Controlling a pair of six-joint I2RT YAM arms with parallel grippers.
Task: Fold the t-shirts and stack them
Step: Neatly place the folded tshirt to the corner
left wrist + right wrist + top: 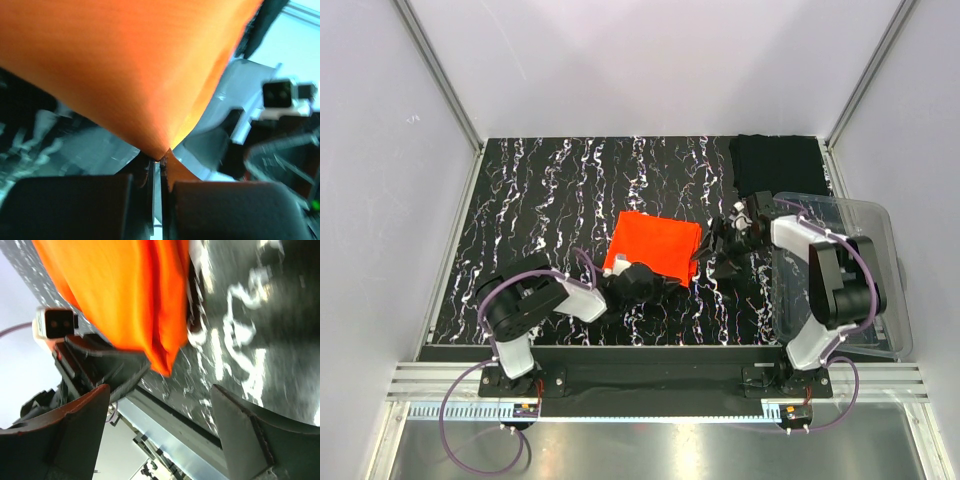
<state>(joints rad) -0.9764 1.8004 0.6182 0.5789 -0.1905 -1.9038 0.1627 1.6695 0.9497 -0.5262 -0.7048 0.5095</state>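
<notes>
Left gripper [156, 167] pinched the orange-red t-shirt [655, 243]; right gripper [157, 390] gaped beside it.
You had the left jaws clamped on the shirt's near edge, right of centre, likely to lift it for a fold. It lay mid-table [540, 200]; your right jaws stood wide at its right edge, holding nothing. The black t-shirt [775, 165] lay far right. No writing was readable.

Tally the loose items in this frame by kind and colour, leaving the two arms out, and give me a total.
orange-red t-shirt: 1
black t-shirt: 1
clear plastic bin: 1
Total: 3
</notes>
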